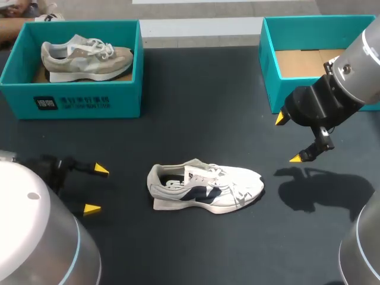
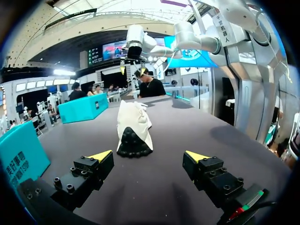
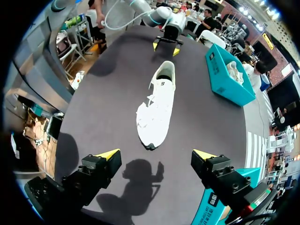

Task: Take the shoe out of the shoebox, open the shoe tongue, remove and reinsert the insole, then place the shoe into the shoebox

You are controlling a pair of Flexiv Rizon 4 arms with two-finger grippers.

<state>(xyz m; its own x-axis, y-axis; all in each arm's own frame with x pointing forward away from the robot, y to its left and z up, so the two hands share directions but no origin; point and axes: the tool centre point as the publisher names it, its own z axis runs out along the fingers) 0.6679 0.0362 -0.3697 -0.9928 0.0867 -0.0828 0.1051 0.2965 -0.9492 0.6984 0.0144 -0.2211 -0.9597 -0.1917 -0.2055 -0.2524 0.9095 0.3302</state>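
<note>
white sneaker point(image 1: 205, 188) lies on the table point(image 1: 196, 107) lengthwise left to right, heel toward the left hand point(image 1: 96, 189), toe toward the right hand point(image 1: 287, 138); both hands spread, empty

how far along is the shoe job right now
Done: the white shoe is out of its box and lies on the table. In hand: nothing. The left gripper and right gripper are both open and apart from it. Whether the tongue and insole steps are done cannot be told. Left: at least placing the shoe into the empty shoebox.
</note>
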